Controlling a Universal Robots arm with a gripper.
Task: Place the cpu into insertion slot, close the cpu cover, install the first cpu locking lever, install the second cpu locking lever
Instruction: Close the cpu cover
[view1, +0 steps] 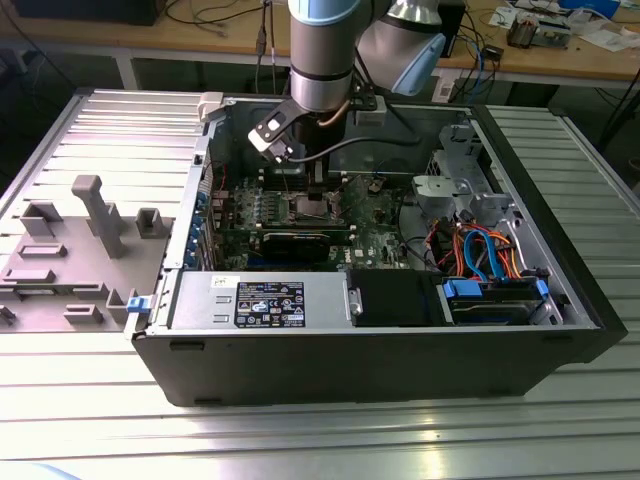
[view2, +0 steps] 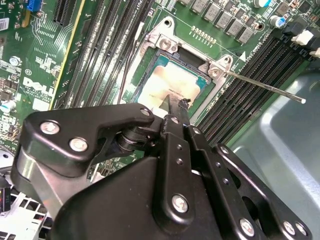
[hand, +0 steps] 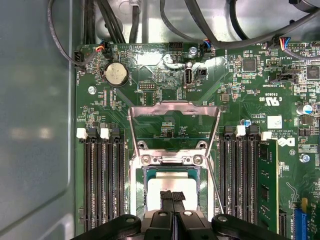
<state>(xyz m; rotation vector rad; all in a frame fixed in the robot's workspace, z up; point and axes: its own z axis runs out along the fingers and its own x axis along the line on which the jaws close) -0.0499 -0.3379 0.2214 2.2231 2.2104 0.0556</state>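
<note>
In the exterior view, the open computer case (view1: 380, 360) lies on its side, so the motherboard (view1: 378, 238) inside it faces up and the arm can reach straight down. The gripper (view1: 317, 195) stands over the insertion slot (view1: 305, 208).

In the second wrist view, the jaws are pressed together with nothing between them. Their tips are at one edge of the cpu (view2: 167, 82); contact cannot be told. The cpu lies flat inside the slot. A thin locking lever (view2: 262, 87) juts out free, unlatched.

In the first wrist view, the cpu cover (hand: 173, 107) stands open, tilted back from the slot. This leaves the chip exposed, probably so it can be seated.
</note>
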